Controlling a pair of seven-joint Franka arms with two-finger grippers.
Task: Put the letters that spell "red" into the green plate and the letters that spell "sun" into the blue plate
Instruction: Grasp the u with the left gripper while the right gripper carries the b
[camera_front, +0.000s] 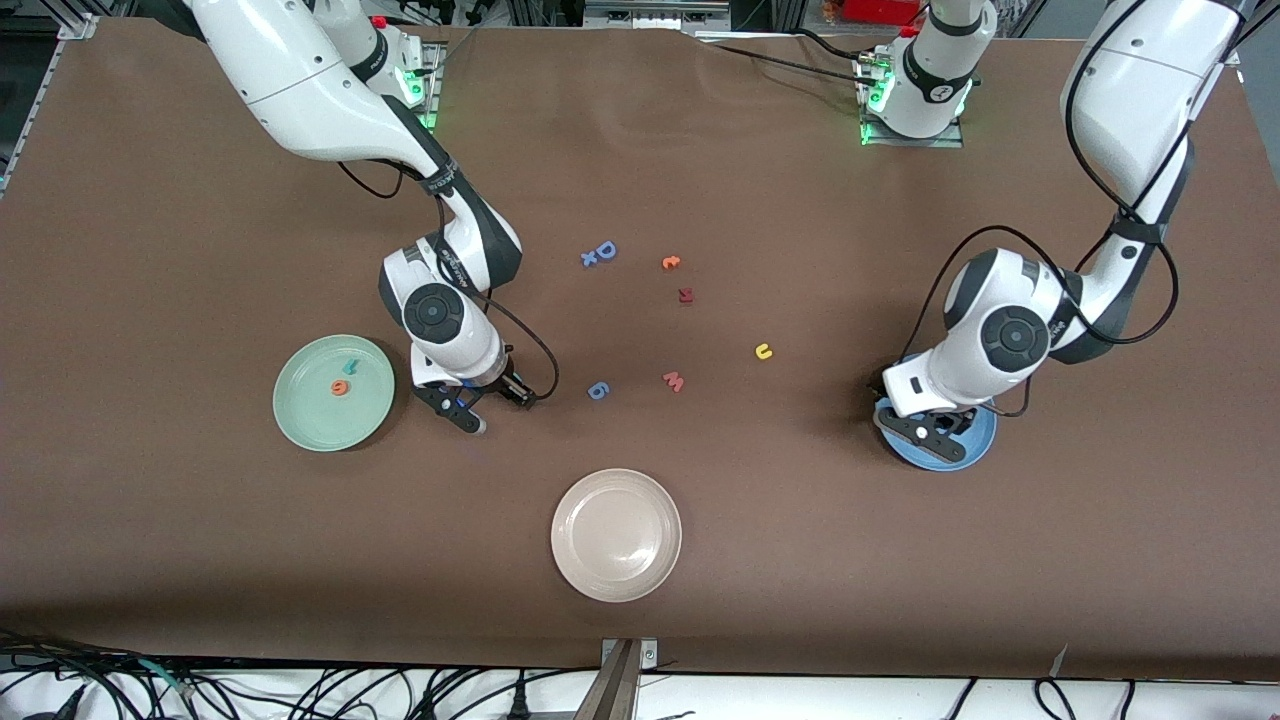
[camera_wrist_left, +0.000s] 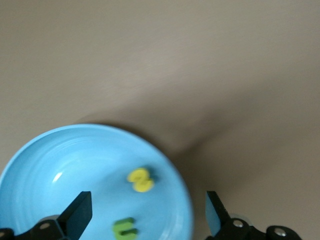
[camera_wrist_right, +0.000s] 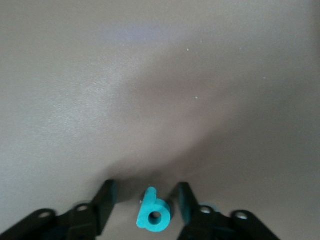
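The right gripper is low over the table just beside the green plate, toward the left arm's end of it. Its fingers stand part-open on either side of the teal "d", which lies on the brown mat between them; whether the pads touch it cannot be told. On the green plate lie the teal "r" and the orange "e".

The left gripper hangs over the blue plate with its fingers spread wide and nothing between them. In the blue plate lie the yellow "s" and the dark green "n".

The yellow "u" lies on the table, from the blue plate toward the right arm's end and farther from the front camera. Near it are a pink "w", a blue "6", a dark red letter, an orange "c" and a blue "D". An off-white plate sits nearest the front camera.
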